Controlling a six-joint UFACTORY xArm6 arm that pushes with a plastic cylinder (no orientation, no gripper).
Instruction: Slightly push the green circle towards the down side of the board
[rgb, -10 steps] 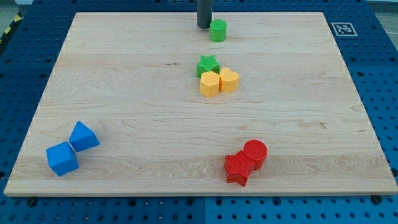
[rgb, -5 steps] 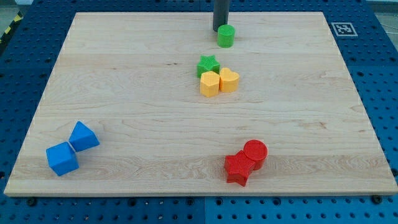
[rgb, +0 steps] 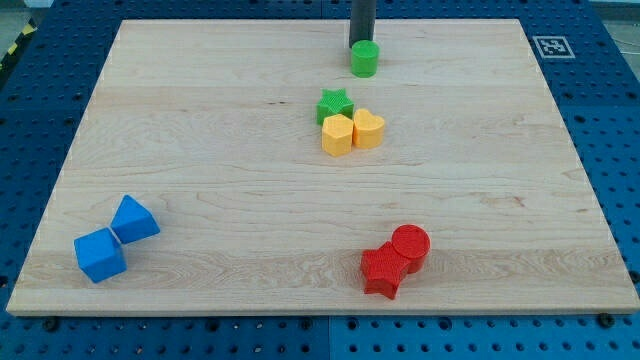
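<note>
With my tip (rgb: 361, 44) touching the top side of the green circle (rgb: 364, 59) near the board's (rgb: 200, 150) top edge, and no gripper fitted, we push straight down briefly, stopping well before the green star (rgb: 335, 104)

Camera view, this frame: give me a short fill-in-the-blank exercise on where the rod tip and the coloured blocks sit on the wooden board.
1. My tip stands just on the view's ____ side of the green circle block.
2. The green star block touches the two ____ blocks just below it.
3. The two blue blocks lie near the board's bottom ____ corner in the view.
4. The red star block touches the red ____ block.

Missing words: top; yellow; left; circle
</note>
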